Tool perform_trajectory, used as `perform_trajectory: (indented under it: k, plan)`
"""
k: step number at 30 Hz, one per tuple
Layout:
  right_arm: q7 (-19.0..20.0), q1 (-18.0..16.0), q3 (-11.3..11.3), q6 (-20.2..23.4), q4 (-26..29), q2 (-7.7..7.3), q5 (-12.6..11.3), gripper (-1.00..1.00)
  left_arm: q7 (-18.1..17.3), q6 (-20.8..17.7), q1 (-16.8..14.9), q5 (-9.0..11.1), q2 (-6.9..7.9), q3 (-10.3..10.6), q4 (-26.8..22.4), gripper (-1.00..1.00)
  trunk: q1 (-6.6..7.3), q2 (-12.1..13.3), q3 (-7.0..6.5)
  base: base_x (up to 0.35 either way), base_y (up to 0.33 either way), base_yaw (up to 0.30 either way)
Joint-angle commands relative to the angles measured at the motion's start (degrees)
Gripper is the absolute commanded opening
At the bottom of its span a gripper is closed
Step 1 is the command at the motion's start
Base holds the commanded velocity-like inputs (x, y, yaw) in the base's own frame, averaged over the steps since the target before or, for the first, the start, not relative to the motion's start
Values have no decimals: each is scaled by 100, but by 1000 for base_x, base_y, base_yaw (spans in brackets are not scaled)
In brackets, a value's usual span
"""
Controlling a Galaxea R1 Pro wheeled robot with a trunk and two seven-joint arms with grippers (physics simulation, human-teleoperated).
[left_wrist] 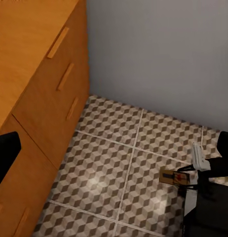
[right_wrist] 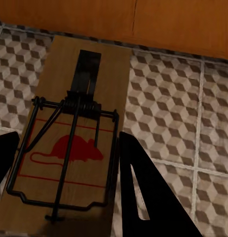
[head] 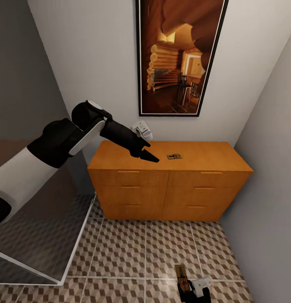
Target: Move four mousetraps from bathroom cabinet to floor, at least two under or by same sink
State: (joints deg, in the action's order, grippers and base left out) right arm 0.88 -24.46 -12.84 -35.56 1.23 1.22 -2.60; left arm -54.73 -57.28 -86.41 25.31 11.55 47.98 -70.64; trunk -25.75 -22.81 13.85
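Right gripper [right_wrist: 64, 163]: I am holding a mousetrap [right_wrist: 74, 133] between its closed-in fingers, well above the bathroom floor [head: 133, 248].
Left gripper [head: 150, 157]: hovering over the cabinet [head: 204, 155]; its opening I cannot tell.
Remaining mousetrap [head: 174, 156]: lying on the cabinet top.

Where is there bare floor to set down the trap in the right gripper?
The tiled floor between the cabinet front and the right gripper lies bare. It is tighter near the grey wall and by the white-edged panel.
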Motion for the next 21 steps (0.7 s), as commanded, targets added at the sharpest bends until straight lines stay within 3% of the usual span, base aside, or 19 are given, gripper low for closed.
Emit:
perform_trajectory:
  k: [1,4,9,16,21]
  plan:
    - [-74,-6,40,-22,-9,-20,-161,-100,-6,-21,-10,10,6,9,-2,100,-4,-11,11,20,14,-15]
    - [-452,-6,197,-15,-25,-42,-912,-100,-5,-21,-10,7,39,5,-6,100,-4,-11,10,7,5,-5]
    - [-601,-6,234,-13,-35,-33,-1459,-100,-4,-21,-8,4,72,1,-10,100,-4,-11,10,2,1,-1]
    - [-615,-6,238,-13,-35,2,-1552,-100,-3,-21,-8,-34,110,4,-3,100,-4,-11,-7,21,1,-61]
    - [-615,-6,238,-13,-32,9,-1558,-100,-3,-21,-11,-94,118,1,-2,100,-4,-11,-41,213,70,-172]
